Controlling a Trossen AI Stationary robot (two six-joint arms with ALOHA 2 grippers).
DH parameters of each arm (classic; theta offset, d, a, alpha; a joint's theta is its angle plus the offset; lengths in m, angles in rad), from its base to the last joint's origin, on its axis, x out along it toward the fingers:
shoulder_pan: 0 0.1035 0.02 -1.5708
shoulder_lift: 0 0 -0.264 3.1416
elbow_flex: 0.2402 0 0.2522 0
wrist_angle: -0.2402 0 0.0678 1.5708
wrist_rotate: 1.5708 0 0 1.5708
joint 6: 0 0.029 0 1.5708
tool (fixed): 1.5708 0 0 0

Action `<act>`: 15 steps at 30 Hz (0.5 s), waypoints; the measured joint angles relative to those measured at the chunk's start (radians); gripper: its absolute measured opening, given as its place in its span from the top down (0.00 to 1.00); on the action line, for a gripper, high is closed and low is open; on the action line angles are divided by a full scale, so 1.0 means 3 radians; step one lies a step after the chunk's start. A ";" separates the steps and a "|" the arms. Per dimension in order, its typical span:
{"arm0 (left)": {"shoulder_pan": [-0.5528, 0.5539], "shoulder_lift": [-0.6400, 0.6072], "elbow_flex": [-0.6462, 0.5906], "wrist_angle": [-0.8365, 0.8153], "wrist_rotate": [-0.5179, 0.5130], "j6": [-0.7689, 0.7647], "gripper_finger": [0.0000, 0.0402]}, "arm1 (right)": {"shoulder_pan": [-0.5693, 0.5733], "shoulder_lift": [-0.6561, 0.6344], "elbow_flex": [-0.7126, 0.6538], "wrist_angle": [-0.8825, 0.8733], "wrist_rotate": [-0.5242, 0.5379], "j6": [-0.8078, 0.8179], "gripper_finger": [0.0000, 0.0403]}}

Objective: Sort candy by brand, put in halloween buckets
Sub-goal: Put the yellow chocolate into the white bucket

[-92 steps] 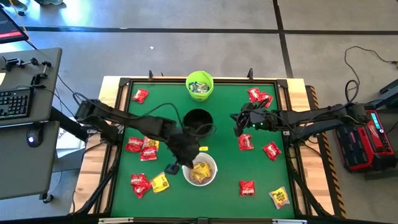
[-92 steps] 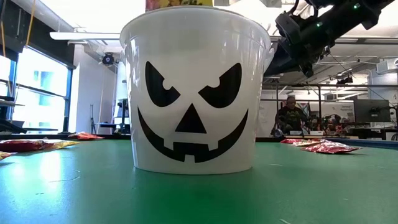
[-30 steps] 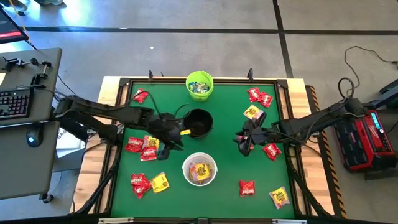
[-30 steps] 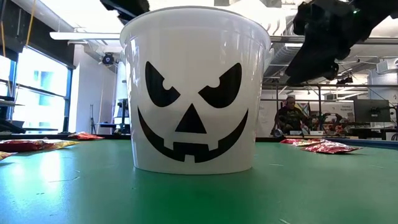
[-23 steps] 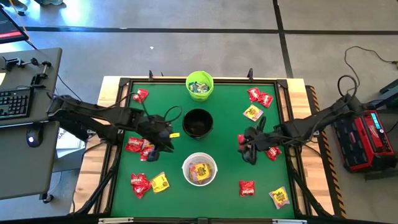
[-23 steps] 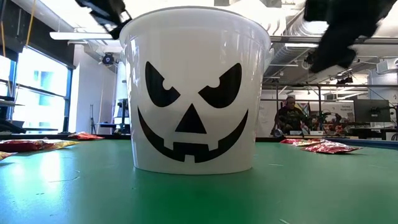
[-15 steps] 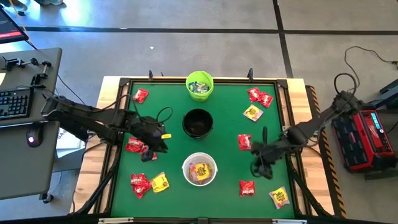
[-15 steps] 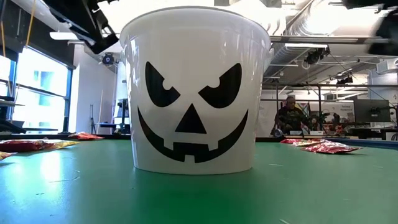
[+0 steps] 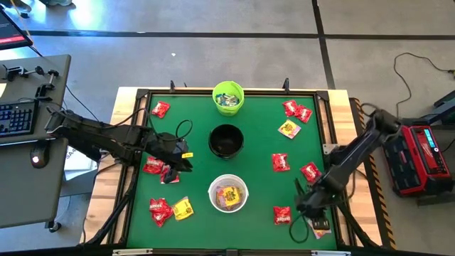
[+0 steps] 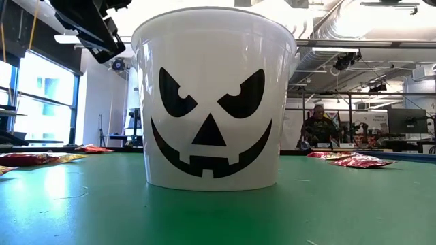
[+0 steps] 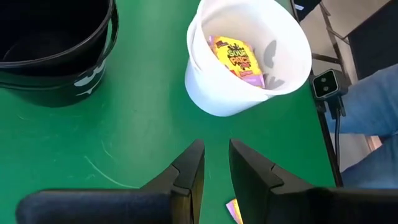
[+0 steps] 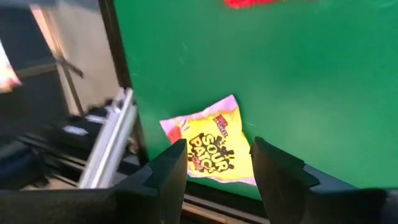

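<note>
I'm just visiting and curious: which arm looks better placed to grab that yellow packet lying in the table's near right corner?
The right one. Its open tool hangs directly over the yellow packet, fingers either side. The left tool sits across the table beside red packets.

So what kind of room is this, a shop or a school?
Neither, probably a robotics lab or workshop. Beyond the green table are exposed ceiling ducts, desks with a monitor, and a person seated at a workstation. A keyboard sits beside the table.

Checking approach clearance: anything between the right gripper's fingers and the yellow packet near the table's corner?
Nothing. In the right wrist view the right gripper is open, directly over the yellow packet, with the table's edge close beside it.
</note>
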 joint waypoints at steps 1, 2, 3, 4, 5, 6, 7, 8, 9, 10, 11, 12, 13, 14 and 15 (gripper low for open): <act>0.0000 0.0000 0.0000 0.0000 0.0000 -0.0002 0.84 | 0.0009 0.0089 0.0000 0.0044 -0.0021 -0.0039 0.59; 0.0000 0.0000 0.0000 -0.0001 0.0000 -0.0002 0.84 | 0.0017 0.0172 0.0000 0.0094 -0.0045 -0.0070 0.59; 0.0000 0.0000 0.0000 -0.0001 0.0000 -0.0002 0.84 | 0.0026 0.0251 0.0000 0.0158 -0.0070 -0.0110 0.59; 0.0000 0.0000 0.0000 -0.0001 0.0000 -0.0002 0.84 | 0.0033 0.0323 0.0000 0.0230 -0.0084 -0.0135 0.59; 0.0001 0.0000 0.0000 -0.0001 0.0000 -0.0002 0.84 | 0.0040 0.0388 0.0000 0.0290 -0.0096 -0.0157 0.59; 0.0000 0.0000 0.0000 -0.0002 0.0000 -0.0002 0.84 | 0.0043 0.0453 0.0000 0.0327 -0.0107 -0.0181 0.59; 0.0000 0.0000 0.0000 -0.0003 0.0000 -0.0001 0.84 | 0.0041 0.0516 0.0000 0.0361 -0.0139 -0.0185 0.59; 0.0000 0.0000 0.0000 -0.0003 0.0000 -0.0003 0.84 | 0.0040 0.0576 0.0000 0.0392 -0.0175 -0.0187 0.59; 0.0000 0.0000 0.0000 -0.0003 0.0000 -0.0004 0.84 | 0.0040 0.0624 0.0000 0.0419 -0.0198 -0.0184 0.59; 0.0000 0.0000 0.0000 -0.0004 0.0000 -0.0005 0.84 | 0.0040 0.0668 0.0000 0.0431 -0.0226 -0.0183 0.59; 0.0000 0.0000 0.0000 -0.0004 0.0000 -0.0007 0.84 | 0.0040 0.0709 0.0000 0.0439 -0.0243 -0.0183 0.59; 0.0001 0.0000 0.0000 -0.0006 0.0000 -0.0010 0.84 | 0.0041 0.0749 0.0000 0.0439 -0.0250 -0.0186 0.59; 0.0000 0.0000 0.0000 -0.0007 0.0000 -0.0014 0.84 | 0.0046 0.0785 0.0000 0.0436 -0.0254 -0.0187 0.59; 0.0000 0.0000 0.0000 -0.0008 0.0001 -0.0031 0.84 | 0.0047 0.0812 0.0000 0.0436 -0.0268 -0.0187 0.59; 0.0000 0.0000 0.0000 -0.0013 0.0001 -0.0037 0.84 | 0.0045 0.0830 0.0001 0.0439 -0.0284 -0.0187 0.59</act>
